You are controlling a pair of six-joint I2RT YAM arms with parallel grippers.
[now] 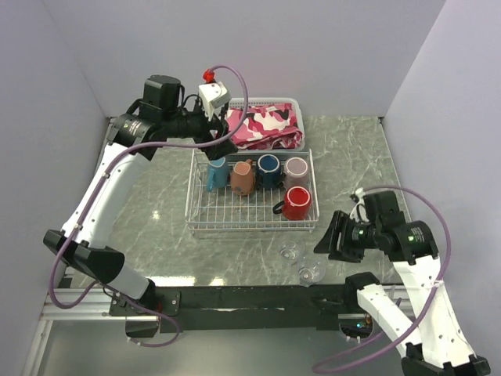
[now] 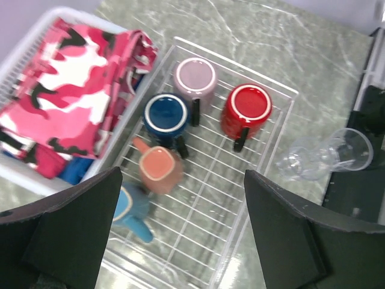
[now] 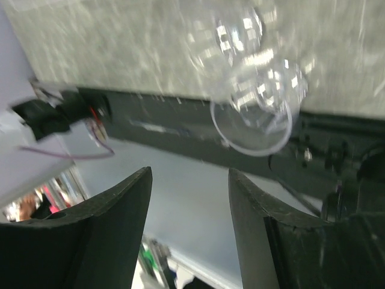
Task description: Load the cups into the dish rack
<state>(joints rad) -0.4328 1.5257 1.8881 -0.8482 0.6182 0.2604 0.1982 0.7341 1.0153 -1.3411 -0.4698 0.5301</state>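
The white wire dish rack [image 1: 205, 213] holds the teal [image 1: 217, 173], terracotta [image 1: 242, 175], navy [image 1: 268, 170], mauve [image 1: 296, 169] and red [image 1: 297, 202] mugs, all upside down. My left gripper [image 1: 216, 149] hovers open and empty above the rack's far left, over the teal mug [image 2: 133, 208] and next to the terracotta one [image 2: 159, 170]. Two clear glasses [image 1: 290, 251] [image 1: 311, 272] stand on the table in front of the rack. My right gripper [image 1: 324, 238] is open beside them, and the nearer glass [image 3: 258, 114] stands just beyond its fingertips [image 3: 144, 177].
A white slotted basket [image 1: 293, 103] with pink camouflage cloth [image 1: 262, 125] stands right behind the rack. The black rail [image 1: 250, 298] runs along the table's near edge, just past the glasses. Grey walls close in the left, back and right.
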